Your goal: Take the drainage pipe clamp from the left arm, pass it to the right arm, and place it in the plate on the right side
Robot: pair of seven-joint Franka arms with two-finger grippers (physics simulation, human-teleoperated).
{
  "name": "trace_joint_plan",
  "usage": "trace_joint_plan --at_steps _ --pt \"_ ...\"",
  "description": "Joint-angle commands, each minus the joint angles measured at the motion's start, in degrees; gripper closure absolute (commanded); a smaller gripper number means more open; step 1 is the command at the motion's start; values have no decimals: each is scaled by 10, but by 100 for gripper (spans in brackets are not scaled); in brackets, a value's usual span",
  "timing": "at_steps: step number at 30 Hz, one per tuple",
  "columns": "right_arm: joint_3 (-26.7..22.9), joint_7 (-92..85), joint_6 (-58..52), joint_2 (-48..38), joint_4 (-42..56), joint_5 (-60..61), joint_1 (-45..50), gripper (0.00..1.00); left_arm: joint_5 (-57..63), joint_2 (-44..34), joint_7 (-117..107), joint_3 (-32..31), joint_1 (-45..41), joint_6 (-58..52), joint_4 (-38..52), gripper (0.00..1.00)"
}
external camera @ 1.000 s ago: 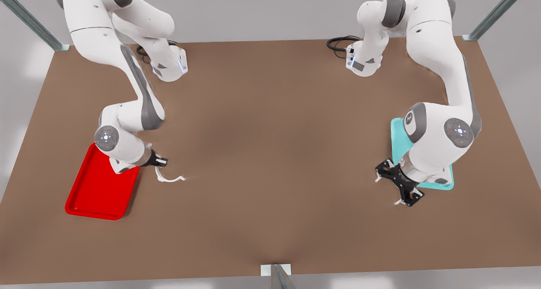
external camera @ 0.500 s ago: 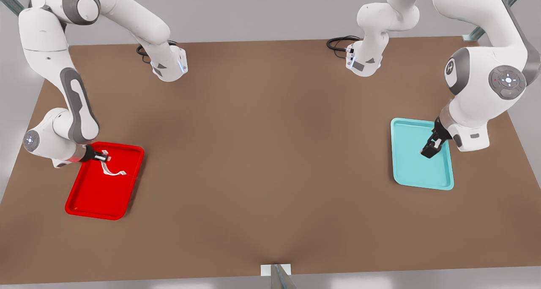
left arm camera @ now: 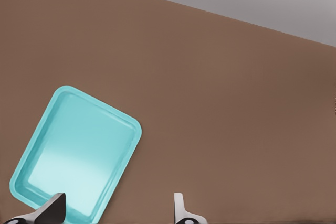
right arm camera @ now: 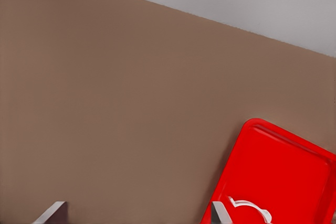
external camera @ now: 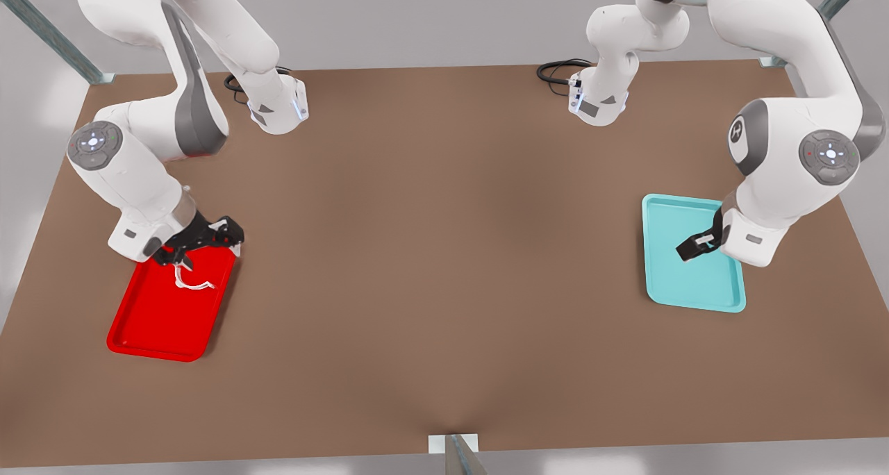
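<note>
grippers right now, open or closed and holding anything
Right gripper: open over the red plate, empty; the clamp lies in the plate.
Left gripper: open over the teal tray, holding nothing.

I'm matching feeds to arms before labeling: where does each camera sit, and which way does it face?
Front view: off the arms, high, facing both bases across the table; shows both arms, the right gripper over the red plate where the clamp lies, the left gripper over the teal tray.
Left wrist view: on the left arm, looking past its fingertips at the teal tray.
Right wrist view: on the right arm, looking past its fingertips at the plate and clamp.
Shared: each tray appears in the front view and one wrist view.
</note>
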Motion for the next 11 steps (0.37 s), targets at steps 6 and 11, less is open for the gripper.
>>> trace_joint_plan --at_steps 6,11 --pt "-507 21 -170 -71 45 91 391 0 -2 -1 273 0 0 11 1 0" --pt "-541 39 -123 -55 -10 96 447 0 -1 -1 273 0 0 9 1 0"
